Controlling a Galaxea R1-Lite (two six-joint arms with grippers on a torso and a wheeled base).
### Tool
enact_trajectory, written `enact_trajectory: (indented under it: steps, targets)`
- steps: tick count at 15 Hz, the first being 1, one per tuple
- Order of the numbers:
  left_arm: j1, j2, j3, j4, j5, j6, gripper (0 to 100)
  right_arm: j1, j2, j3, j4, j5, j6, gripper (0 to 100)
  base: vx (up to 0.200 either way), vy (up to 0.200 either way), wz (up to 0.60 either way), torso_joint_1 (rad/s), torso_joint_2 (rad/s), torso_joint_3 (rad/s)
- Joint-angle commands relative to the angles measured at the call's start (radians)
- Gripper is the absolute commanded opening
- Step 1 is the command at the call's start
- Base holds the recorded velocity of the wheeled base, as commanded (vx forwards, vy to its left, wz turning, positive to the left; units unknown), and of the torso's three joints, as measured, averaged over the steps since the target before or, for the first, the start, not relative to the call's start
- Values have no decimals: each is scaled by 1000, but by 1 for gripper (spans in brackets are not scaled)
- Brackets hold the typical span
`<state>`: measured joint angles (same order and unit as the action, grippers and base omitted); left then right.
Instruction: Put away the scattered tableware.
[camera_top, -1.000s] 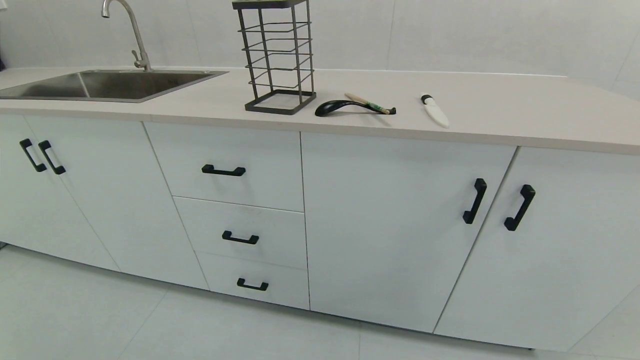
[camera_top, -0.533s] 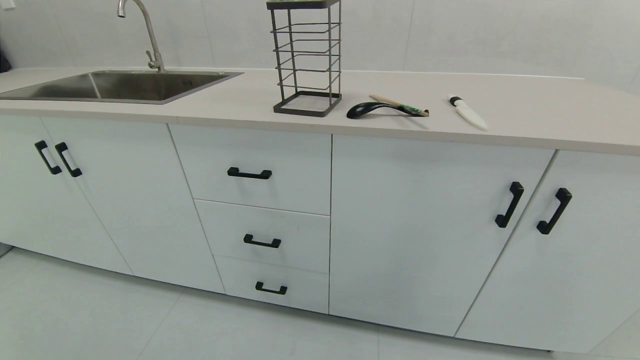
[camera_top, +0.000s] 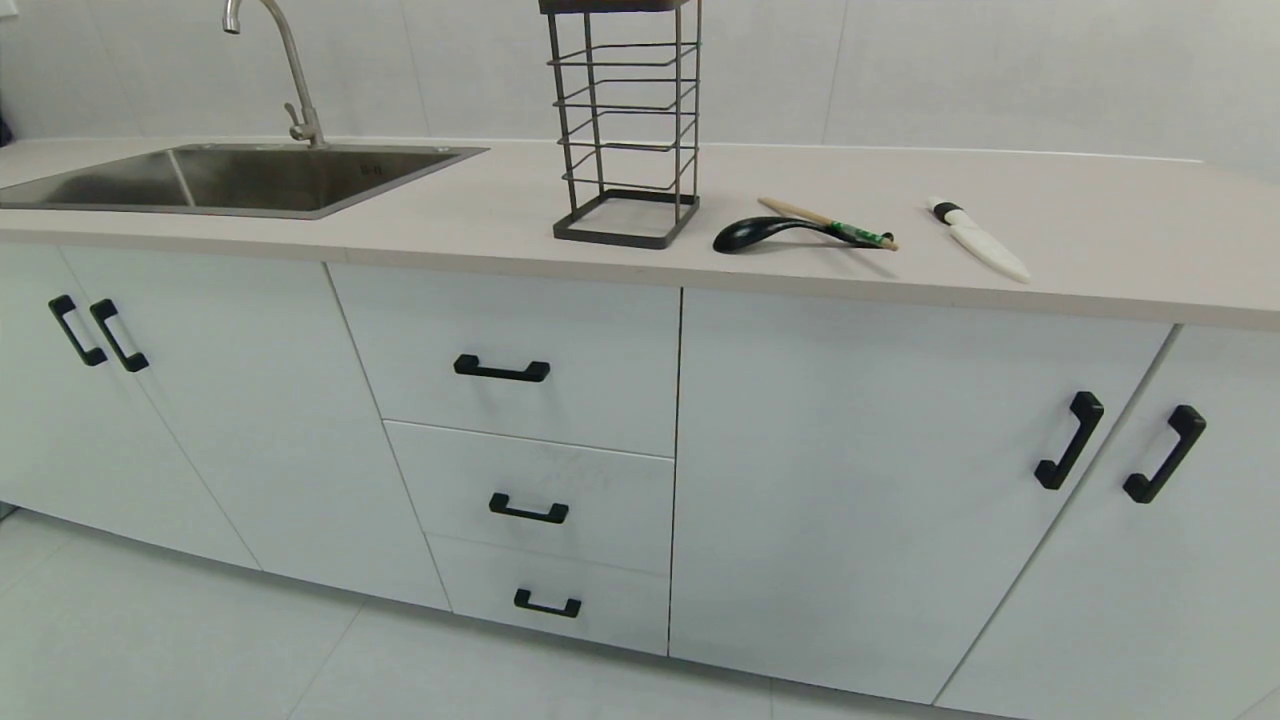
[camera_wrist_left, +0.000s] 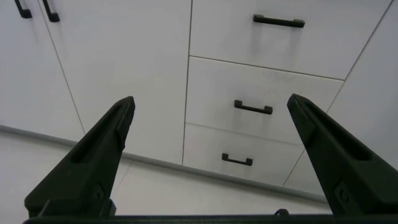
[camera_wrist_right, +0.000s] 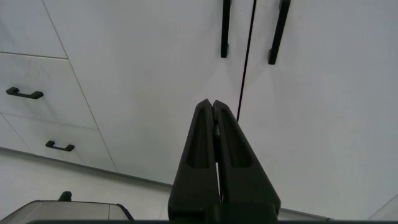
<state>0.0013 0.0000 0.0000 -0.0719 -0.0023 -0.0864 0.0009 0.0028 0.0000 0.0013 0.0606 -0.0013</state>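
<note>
A black ladle (camera_top: 775, 231) lies on the countertop (camera_top: 470, 215) just right of a tall black wire rack (camera_top: 625, 125). A pair of chopsticks (camera_top: 826, 223) with green bands rests across the ladle's handle. Farther right lies a white knife (camera_top: 977, 241) with a black collar. My left gripper (camera_wrist_left: 211, 109) is open, held low in front of the white drawers (camera_wrist_left: 264, 99). My right gripper (camera_wrist_right: 213, 112) is shut with nothing in it, facing the white cabinet doors (camera_wrist_right: 155, 74).
A steel sink (camera_top: 240, 175) with a tap (camera_top: 285, 70) sits at the counter's left. Below are three stacked drawers (camera_top: 525, 440) with black handles, flanked by cabinet doors (camera_top: 860, 480). Pale tiled floor (camera_top: 200, 650) lies in front.
The head camera has shifted: the whole scene slid right and a little down, with the counter appearing slightly nearer. The tableware itself has not moved on the counter.
</note>
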Motion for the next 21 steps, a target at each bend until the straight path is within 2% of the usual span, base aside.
enact_trajectory:
  steps: [1,2,4,6,8,9,11,13,15,16,17,18,19,20,21]
  targets:
    - [0,0,0,-3,1,-33,100,-1,0,0,0,1,0,0,200,0,0,2,7,-2]
    - [-1,0,0,-5,2,-58,100,1,0,0,0,1,0,0,200,0,0,2,2,2]
    - [0,0,0,-5,1,-64,100,1,2,0,0,1,0,0,100,0,0,-4,4,6]
    - [0,0,0,-3,1,-59,100,1,2,0,0,1,0,0,0,0,0,0,0,0]
    - [0,0,0,0,-2,-36,100,1,2,0,-1,1,0,0,0,0,0,0,0,0]
    - [0,0,0,1,-10,5,100,-1,2,0,-1,1,0,0,0,0,0,0,0,0]
    - [0,0,0,4,-85,42,100,1,0,0,0,1,0,0,0,0,0,0,0,0]
    - [0,0,-14,6,-104,132,100,-1,0,0,0,1,0,0,0,0,0,0,0,0]
    - [-3,21,-67,11,-127,148,100,-1,0,0,0,1,0,0,0,0,0,0,0,0]
    - [-3,58,-117,11,-162,146,100,-1,0,0,0,1,0,0,0,0,0,0,0,0]
    - [-3,158,-230,6,-228,145,100,-1,2,0,0,1,0,0,0,0,0,0,0,0]
    - [-3,238,-299,12,-257,146,100,-2,2,0,0,1,0,0,0,0,0,0,0,0]
    - [-3,304,-322,11,-277,154,100,-2,2,0,0,1,0,0,0,0,0,0,0,0]
    - [-4,400,-325,9,-332,223,100,-2,2,0,0,1,0,0,0,0,0,0,0,0]
    - [-4,436,-318,9,-364,269,100,-2,2,0,0,1,0,0,0,0,0,0,0,0]
